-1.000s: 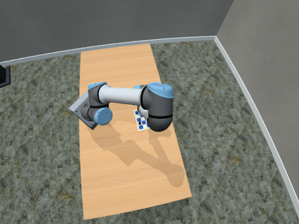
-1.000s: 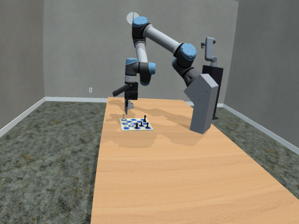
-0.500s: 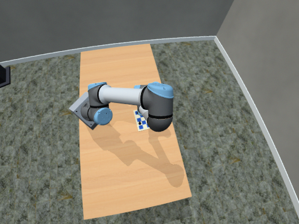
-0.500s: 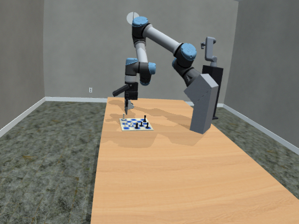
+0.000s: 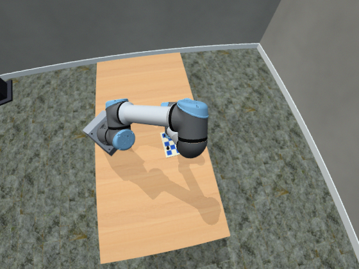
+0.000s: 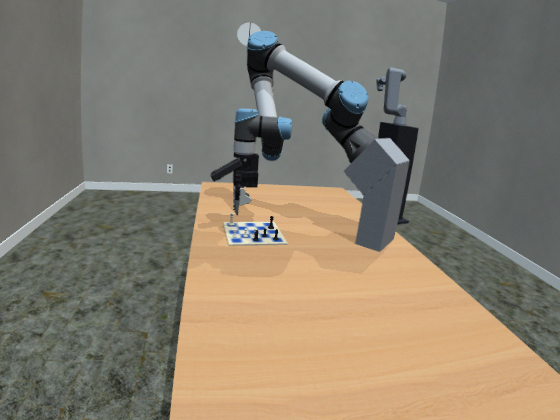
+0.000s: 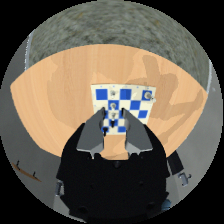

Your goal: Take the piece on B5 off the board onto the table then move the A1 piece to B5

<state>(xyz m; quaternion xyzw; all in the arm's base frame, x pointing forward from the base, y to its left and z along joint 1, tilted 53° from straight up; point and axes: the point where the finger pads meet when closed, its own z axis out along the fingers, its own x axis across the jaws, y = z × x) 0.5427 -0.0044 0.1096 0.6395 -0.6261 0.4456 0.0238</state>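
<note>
Blue-and-white board sits on the wooden table, mid-far, left of the arm's grey pedestal. Gripper hangs above the board's far-left part. Its fingers are drawn to a narrow gap with nothing pinched. A light piece stands at the far-left corner and black pieces nearer. Square labels are too small to read.

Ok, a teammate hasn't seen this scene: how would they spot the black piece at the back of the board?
On the long wooden table, find the small blue-and-white chessboard beside the grey arm pedestal. Four black pieces stand on its right half; this black piece is the one alone near the far edge, behind the other three.
</note>
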